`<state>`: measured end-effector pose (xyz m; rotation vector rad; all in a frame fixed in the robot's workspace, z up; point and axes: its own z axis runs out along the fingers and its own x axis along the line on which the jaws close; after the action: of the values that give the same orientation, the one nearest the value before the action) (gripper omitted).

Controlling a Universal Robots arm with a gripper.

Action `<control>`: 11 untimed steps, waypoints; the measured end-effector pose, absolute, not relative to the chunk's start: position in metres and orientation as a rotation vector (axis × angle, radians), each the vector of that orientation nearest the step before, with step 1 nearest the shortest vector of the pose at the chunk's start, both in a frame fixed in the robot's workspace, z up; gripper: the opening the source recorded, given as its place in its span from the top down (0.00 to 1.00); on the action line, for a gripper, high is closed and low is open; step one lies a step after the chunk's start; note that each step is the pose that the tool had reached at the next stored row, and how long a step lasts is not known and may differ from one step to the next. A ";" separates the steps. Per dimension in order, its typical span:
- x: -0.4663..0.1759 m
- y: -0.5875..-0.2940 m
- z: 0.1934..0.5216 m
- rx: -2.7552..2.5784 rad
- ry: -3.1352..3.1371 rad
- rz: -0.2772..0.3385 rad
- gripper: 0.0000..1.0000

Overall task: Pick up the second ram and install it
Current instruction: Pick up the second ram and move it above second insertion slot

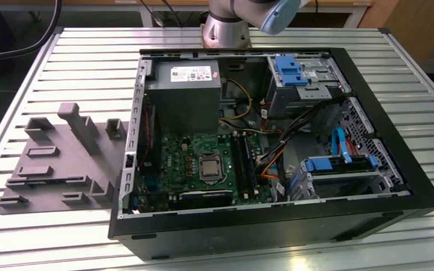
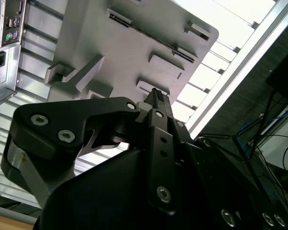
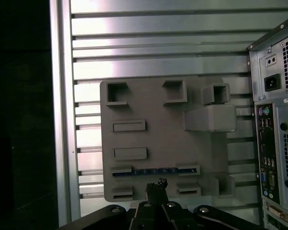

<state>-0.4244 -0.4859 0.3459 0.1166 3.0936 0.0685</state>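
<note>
The second ram (image 3: pixel 156 171) is a thin dark stick with a row of small chips. It stands on edge between two end blocks of the grey holder plate (image 3: pixel 158 129), near that plate's edge. In the second wrist view the ram is a dark line (image 2: pixel 156 39) across the same plate. My gripper (image 3: pixel 156 183) hangs well above the holder, roughly over the ram. Its black fingers (image 2: pixel 156 103) meet at the tips, shut with nothing between them. The green motherboard (image 1: pixel 194 164) with its long black slots (image 1: pixel 244 161) lies inside the open computer case (image 1: pixel 398 209).
The grey holder plate (image 1: pixel 59 164) lies on the slatted metal table (image 1: pixel 89 62), at the exterior view's left of the case. A tall block (image 1: pixel 77 127) rises from the plate. The case holds a power supply (image 1: pixel 183 96), blue drive bays (image 1: pixel 293 70) and loose cables (image 1: pixel 273 164).
</note>
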 end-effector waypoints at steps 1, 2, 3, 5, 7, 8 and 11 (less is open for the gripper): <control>-0.424 -0.486 0.346 0.117 3.094 0.068 0.89; -0.424 -0.486 0.346 0.117 3.094 0.068 0.89; -0.424 -0.486 0.346 0.117 3.094 0.069 0.89; -0.424 -0.486 0.346 0.117 3.094 0.068 0.89; -0.424 -0.486 0.346 0.117 3.094 0.069 0.89; -0.424 -0.486 0.346 0.117 3.094 0.068 0.89; -0.424 -0.486 0.346 0.110 3.094 0.069 0.89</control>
<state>-0.4245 -0.4859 0.3458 0.1105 3.0939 0.0686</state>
